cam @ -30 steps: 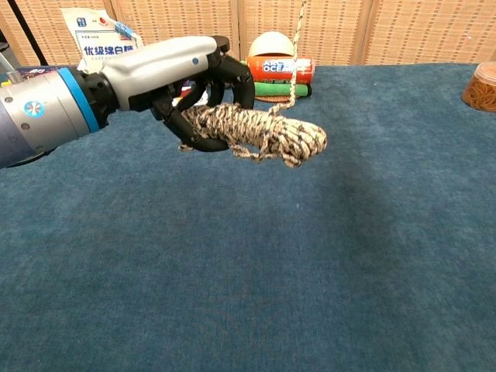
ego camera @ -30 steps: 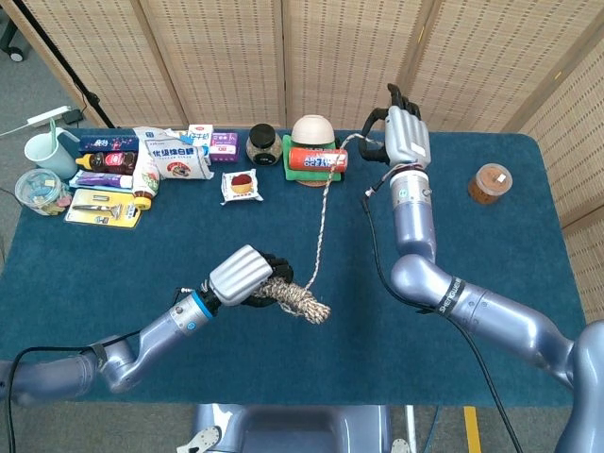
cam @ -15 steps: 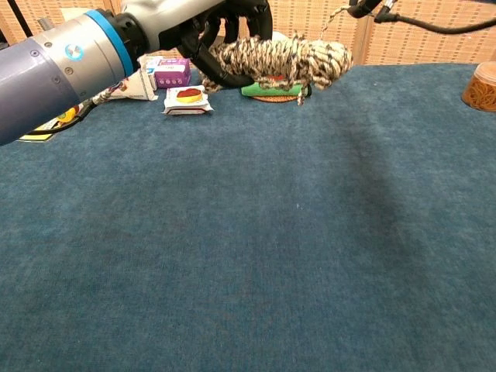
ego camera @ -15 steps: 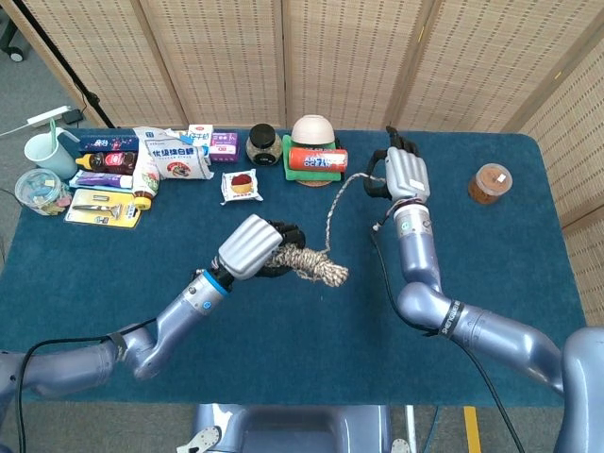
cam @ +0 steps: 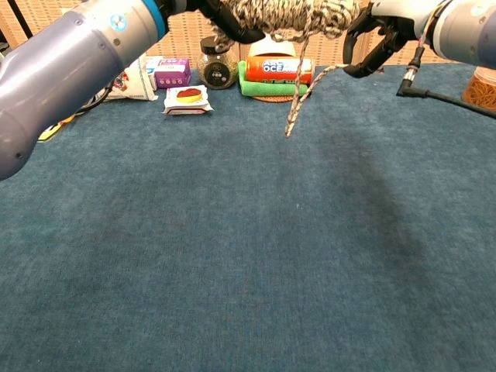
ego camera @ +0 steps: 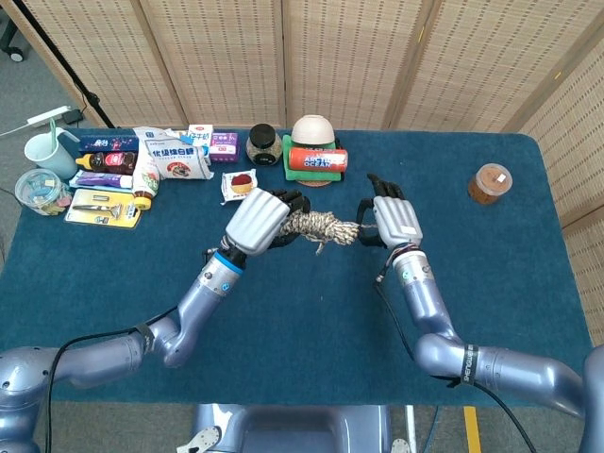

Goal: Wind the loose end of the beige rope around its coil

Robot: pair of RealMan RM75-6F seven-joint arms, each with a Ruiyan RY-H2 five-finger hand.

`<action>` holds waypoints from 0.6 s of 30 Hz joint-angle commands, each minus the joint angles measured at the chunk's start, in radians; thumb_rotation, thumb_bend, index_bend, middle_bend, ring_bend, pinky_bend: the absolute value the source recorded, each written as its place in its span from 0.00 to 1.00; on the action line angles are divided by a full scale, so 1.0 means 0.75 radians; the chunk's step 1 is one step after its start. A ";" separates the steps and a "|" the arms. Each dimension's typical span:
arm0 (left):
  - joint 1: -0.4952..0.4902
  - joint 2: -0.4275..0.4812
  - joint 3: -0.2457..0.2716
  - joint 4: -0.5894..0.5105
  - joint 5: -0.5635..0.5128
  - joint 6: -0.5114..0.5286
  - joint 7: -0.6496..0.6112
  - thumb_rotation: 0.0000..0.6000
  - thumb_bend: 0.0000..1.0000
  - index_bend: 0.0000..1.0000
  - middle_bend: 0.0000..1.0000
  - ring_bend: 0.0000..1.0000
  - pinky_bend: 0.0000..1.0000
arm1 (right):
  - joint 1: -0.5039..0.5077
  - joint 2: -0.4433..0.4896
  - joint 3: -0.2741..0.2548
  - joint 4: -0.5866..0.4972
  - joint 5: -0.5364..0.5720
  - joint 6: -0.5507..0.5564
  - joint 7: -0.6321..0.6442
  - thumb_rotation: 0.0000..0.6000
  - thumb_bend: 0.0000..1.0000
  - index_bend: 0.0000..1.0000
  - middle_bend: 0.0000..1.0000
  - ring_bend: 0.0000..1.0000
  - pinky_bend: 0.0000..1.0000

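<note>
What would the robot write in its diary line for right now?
left robot hand: holds rope coil raised | right robot hand: beside coil, holds loose end | slack hangs in a loop

near table half (cam: 232,271) open; clutter row (ego camera: 170,160) blocks far-left edge.

Left robot hand (cam: 225,15) grips rope coil (cam: 298,17); loose end (cam: 297,105) is in right hand.

Rough braided beige rope (ego camera: 321,226), matt blue cloth table (ego camera: 510,274), glossy metal arms.
</note>
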 commanded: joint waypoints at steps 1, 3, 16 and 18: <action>-0.035 -0.043 -0.037 0.044 -0.034 0.014 0.060 1.00 0.57 0.81 0.55 0.61 0.76 | -0.032 0.019 -0.032 -0.064 -0.048 0.014 0.007 1.00 0.51 0.75 0.00 0.00 0.00; -0.044 -0.060 -0.043 0.064 -0.046 0.013 0.076 1.00 0.57 0.81 0.55 0.61 0.76 | -0.043 0.026 -0.039 -0.091 -0.061 0.015 0.011 1.00 0.51 0.75 0.00 0.00 0.00; -0.134 -0.229 -0.020 0.394 -0.101 -0.071 0.098 1.00 0.57 0.81 0.55 0.62 0.76 | -0.130 0.226 -0.064 -0.505 -0.142 0.016 0.049 1.00 0.51 0.77 0.00 0.00 0.00; -0.147 -0.252 -0.024 0.433 -0.109 -0.080 0.091 1.00 0.57 0.81 0.55 0.62 0.76 | -0.137 0.252 -0.061 -0.558 -0.146 0.013 0.059 1.00 0.51 0.77 0.00 0.00 0.00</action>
